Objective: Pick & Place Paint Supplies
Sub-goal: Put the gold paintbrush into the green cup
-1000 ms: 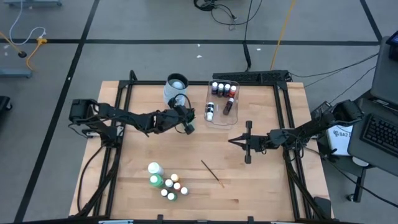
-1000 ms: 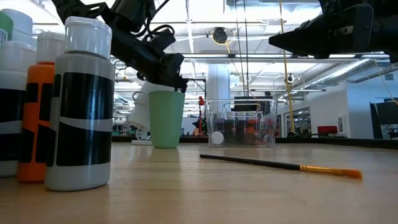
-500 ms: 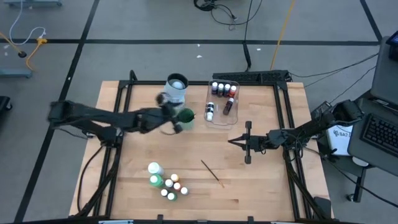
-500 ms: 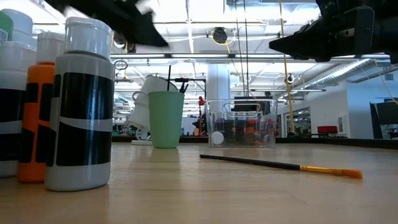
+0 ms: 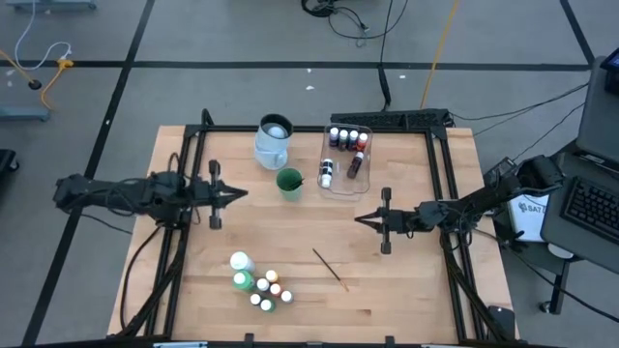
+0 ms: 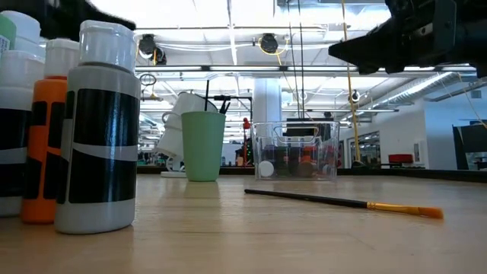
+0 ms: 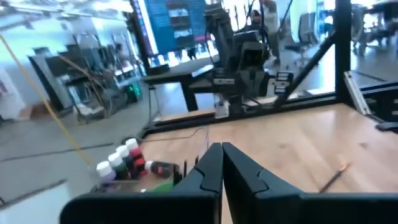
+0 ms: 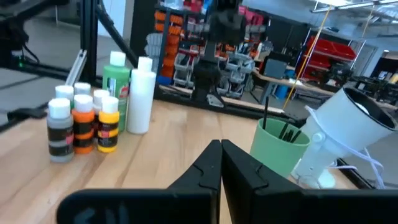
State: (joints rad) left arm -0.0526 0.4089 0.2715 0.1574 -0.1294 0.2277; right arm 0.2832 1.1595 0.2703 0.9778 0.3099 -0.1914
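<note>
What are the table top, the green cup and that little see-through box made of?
Table top: pale wood, grain and plank seams visible. Green cup: likely matte plastic, evenly coloured and opaque. Box: clear glossy plastic, probably; bottles show through its walls.

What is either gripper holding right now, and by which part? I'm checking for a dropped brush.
Nothing is held. The left gripper and right gripper are both shut and empty; one brush lies on the table.

bright overhead light (left wrist view blurred)
</note>
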